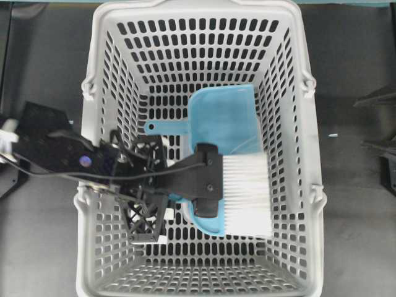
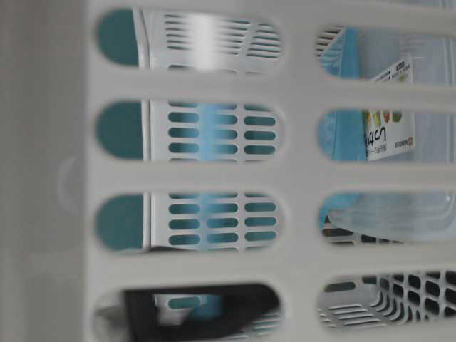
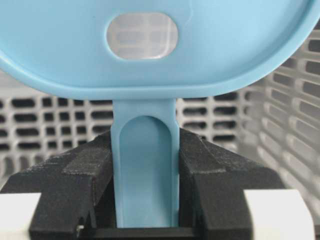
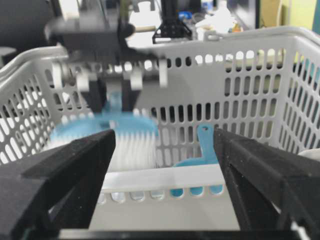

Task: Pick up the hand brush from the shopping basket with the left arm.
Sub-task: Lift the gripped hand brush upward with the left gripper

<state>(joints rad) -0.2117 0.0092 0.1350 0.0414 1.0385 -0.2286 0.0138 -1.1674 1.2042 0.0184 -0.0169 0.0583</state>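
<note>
Left hand (image 3: 145, 200) clamps the hand brush (image 1: 244, 195) by its thin handle inside the shopping basket (image 1: 297, 124); bristles partly hide the dustpan (image 1: 223, 117); right hand (image 4: 165, 190) gapes wide, empty; table-level view blurred.

From the table-level camera I see one white sticker label (image 2: 388, 114) on a light-blue plastic item behind the basket wall (image 2: 299, 174). It carries small coloured pictures and sideways Japanese characters, too blurred for me to read.
</note>
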